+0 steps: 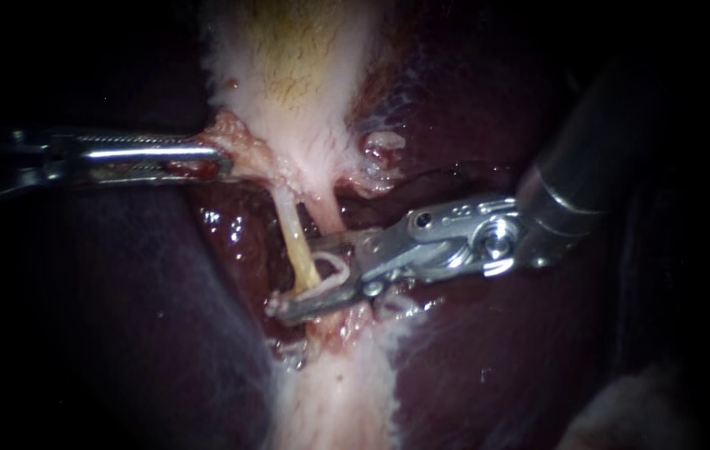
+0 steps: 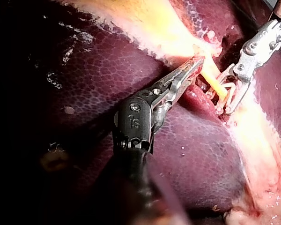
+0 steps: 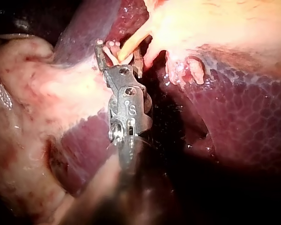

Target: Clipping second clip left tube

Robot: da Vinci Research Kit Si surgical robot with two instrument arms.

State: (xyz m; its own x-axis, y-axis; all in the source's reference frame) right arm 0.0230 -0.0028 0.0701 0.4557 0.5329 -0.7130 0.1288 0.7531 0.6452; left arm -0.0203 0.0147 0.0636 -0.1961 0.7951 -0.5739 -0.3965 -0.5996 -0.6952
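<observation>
The pale gallbladder (image 1: 288,75) narrows downward into two tubes. The yellowish left tube (image 1: 295,242) runs down between the open jaws of my right instrument (image 1: 297,279), which comes in from the upper right. One jaw lies on each side of the tube, and a whitish clip (image 1: 334,267) sits between them. The pinker right tube (image 1: 330,212) passes behind the upper jaw. My left instrument (image 1: 205,160) is shut on the gallbladder's tissue at its neck and holds it to the left. The right wrist view shows the tube (image 3: 131,44) inside the open jaws (image 3: 118,54).
Dark red liver (image 1: 497,358) surrounds the field on both sides. A pale band of tissue (image 1: 338,392) continues below the tubes. A whitish nodule (image 1: 382,143) sits on the liver to the right of the gallbladder's neck.
</observation>
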